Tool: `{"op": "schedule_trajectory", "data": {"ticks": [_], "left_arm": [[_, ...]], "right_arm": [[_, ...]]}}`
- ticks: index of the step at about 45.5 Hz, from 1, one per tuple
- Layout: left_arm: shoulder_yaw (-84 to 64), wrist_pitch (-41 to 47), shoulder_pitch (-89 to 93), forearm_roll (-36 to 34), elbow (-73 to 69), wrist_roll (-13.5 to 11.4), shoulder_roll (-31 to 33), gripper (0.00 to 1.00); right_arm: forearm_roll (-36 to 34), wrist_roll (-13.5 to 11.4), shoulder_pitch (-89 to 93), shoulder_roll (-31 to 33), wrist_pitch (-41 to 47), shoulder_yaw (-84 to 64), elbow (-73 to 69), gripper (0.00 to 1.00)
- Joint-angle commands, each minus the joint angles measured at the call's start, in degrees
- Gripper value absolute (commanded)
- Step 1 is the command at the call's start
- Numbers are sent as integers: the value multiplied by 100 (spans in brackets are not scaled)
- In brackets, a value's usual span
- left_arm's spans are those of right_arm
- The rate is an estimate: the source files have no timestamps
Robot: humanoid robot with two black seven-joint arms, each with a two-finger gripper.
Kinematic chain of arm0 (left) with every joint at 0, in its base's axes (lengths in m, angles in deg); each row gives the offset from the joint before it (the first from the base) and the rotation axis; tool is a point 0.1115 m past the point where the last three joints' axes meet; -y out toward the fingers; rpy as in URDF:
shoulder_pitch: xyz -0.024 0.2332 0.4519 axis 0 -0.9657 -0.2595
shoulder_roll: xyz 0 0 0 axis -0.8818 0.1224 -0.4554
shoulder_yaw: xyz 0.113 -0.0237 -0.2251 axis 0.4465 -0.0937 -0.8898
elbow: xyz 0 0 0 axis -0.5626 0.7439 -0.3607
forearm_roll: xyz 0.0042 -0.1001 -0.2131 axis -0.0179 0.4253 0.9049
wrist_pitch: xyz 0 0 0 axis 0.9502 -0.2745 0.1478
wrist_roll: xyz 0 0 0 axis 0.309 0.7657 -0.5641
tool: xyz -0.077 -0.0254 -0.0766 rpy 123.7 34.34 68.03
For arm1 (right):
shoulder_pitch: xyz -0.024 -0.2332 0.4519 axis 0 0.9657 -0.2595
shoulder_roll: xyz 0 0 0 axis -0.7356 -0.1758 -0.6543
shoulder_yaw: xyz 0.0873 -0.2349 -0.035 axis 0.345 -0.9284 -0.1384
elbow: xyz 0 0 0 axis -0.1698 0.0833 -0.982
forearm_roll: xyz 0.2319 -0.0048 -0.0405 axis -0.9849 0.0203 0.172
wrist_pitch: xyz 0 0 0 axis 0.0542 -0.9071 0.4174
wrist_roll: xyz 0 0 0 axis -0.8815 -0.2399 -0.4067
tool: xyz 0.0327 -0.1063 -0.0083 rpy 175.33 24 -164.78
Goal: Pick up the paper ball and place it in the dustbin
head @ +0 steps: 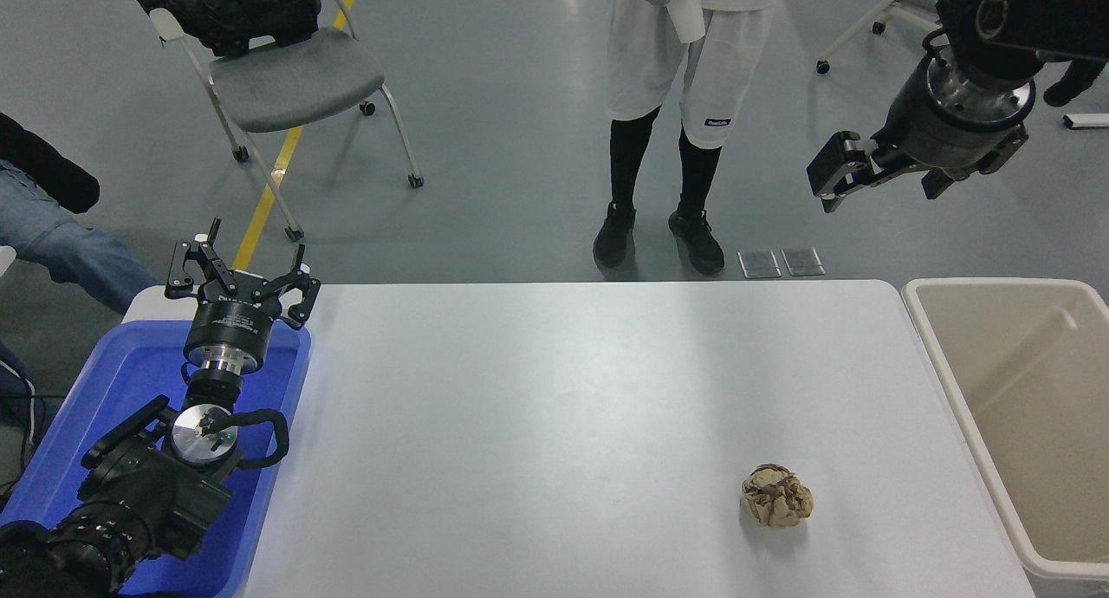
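Note:
The paper ball [776, 497], a crumpled tan-brown wad, lies on the white table [563, 407] at the near right. The beige dustbin [938, 362] stands just off the table's right edge, and the part of its inside that shows is bare. My right gripper [884, 180] hangs high at the upper right, far above the ball and above the bin's far end, open and holding nothing. My left gripper [243, 273] is parked at the lower left above the blue tray, open and holding nothing.
A blue plastic tray [121, 390] sits at the table's left edge under my left arm. A person in white [684, 78] stands at the far side. A grey chair [295, 87] is at the back left. Another person's leg in jeans [61, 243] shows at the left edge.

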Motion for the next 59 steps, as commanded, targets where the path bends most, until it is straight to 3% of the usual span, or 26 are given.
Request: {"op": "schedule_trajectory", "data": {"ticks": [1,59], "left_arm": [[0,0,9,-3,0,-1,0,99],[0,0,0,-3,0,-1,0,99]], "right_arm": [[0,0,2,18,0,-3,0,100],[0,0,-42,18,0,6,0,100]]}}
